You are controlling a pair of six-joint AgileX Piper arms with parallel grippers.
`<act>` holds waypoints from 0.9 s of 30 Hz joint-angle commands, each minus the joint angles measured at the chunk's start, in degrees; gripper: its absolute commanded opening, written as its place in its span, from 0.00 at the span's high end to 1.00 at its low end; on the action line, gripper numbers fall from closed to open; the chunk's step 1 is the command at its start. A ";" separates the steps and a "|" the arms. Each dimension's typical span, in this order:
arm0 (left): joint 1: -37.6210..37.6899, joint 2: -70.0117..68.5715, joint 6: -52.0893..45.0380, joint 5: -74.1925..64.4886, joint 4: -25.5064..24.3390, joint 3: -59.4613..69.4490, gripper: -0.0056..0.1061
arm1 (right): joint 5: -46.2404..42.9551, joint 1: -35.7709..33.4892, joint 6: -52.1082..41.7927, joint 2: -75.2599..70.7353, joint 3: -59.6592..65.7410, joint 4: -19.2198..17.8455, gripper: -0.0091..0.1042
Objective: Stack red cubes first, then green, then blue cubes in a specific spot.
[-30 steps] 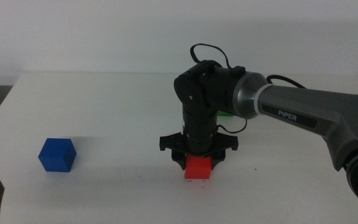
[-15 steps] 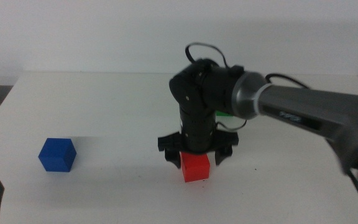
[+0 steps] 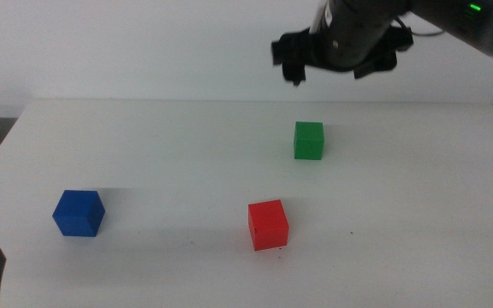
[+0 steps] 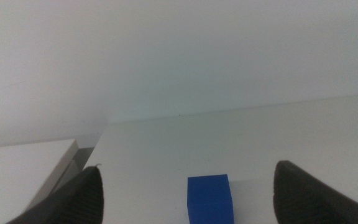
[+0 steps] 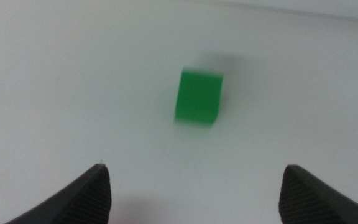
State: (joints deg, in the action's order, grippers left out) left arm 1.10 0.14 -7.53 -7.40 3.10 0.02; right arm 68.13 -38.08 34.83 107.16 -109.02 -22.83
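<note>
left gripper (image 4: pixel 185 186): mine, parked at the near left edge of the table; the middle view shows only a dark tip at the bottom corner. Jaws spread wide, nothing between them, pointed at the blue cube.
blue cube (image 3: pixel 80 212): near left on the table, alone, untouched, well apart from the other two. Left wrist view has it (image 4: pixel 209 198) just ahead, between the jaws' line but not in them.
red cube (image 3: pixel 268 224): near centre, flat on the white table (image 3: pixel 169 154), free of any gripper. I read this as the stack base already placed; a faint speck sits on the tabletop to its right, so the marked spot looks about here.
green cube (image 3: pixel 308 139): further back, right of centre, resting alone, apart from the red one. Right wrist view shows it (image 5: pixel 197 96) blurred, below and ahead of the jaws.
right gripper (image 3: pixel 336 47): high at the far side, up above the green cube, well off the table. Jaws wide, empty.
progress: I'd say one of three done. Red down; green and blue not stacked yet.
next, my guess: drop the right gripper onto green, carry it onto red, then blue on top.
</note>
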 commanded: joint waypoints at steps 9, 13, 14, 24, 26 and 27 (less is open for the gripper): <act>-0.05 -0.14 0.09 0.82 -0.14 -0.02 0.11 | 1.22 7.90 -8.74 26.91 -27.32 0.76 0.10; -0.05 -0.14 0.09 0.82 -0.14 -0.02 0.11 | 0.84 8.31 -8.01 31.45 -28.40 -0.95 0.10; -0.05 -0.14 0.09 0.82 -0.14 -0.02 0.11 | 0.84 8.45 -7.71 32.20 -28.40 -0.87 0.10; -0.05 -0.14 0.09 0.82 -0.14 -0.02 0.11 | -3.50 10.23 -5.95 36.04 -28.40 1.69 0.10; -0.05 -0.14 0.09 0.82 -0.14 -0.02 0.11 | -3.57 10.58 -5.95 36.51 -28.40 2.40 0.10; -0.05 -0.14 0.09 0.82 -0.14 -0.02 0.11 | -3.61 10.70 -5.95 36.72 -28.40 2.49 0.10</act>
State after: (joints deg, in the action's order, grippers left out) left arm 1.10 0.14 -7.53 -7.40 3.10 0.02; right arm 65.01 -28.08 28.76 143.67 -136.80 -20.42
